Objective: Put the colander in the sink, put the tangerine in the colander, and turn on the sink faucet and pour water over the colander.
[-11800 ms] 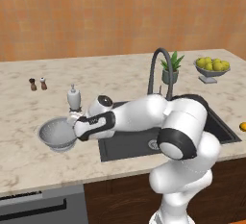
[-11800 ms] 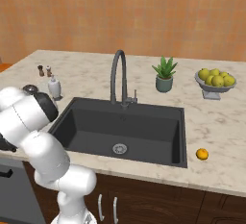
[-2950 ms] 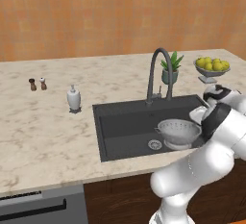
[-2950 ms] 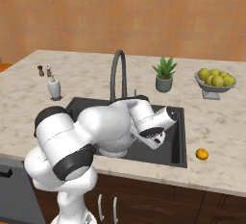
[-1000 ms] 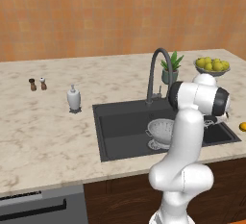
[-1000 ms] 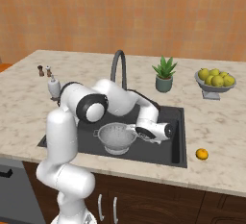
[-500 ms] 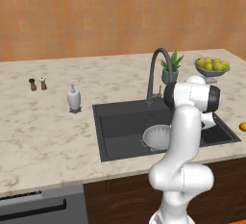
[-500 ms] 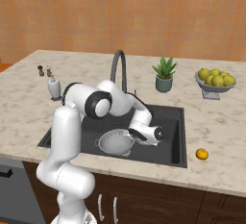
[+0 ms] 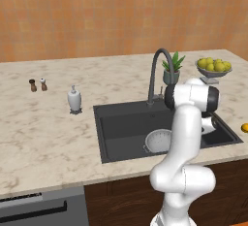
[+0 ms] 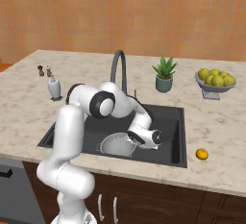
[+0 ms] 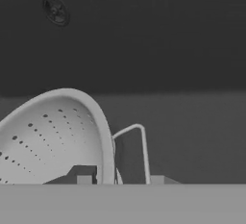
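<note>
Hand view shows the gripper (image 11: 120,180) clenched on the colander (image 11: 53,136) rim beside its wire handle. Over the last seconds the colander has come from the counter down into the sink (image 9: 126,123), near the floor. The tangerine (image 10: 202,154) waits on the counter at 3 o'clock of the basin; release comes next.

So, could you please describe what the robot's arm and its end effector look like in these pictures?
The arm is built of glossy white, rounded tubular segments with dark grey to black bands and caps at the joints, rising from a bulbous white base. No loose cables or markings show. The end effector has two small fingertips that look grey in the hand view.
</note>
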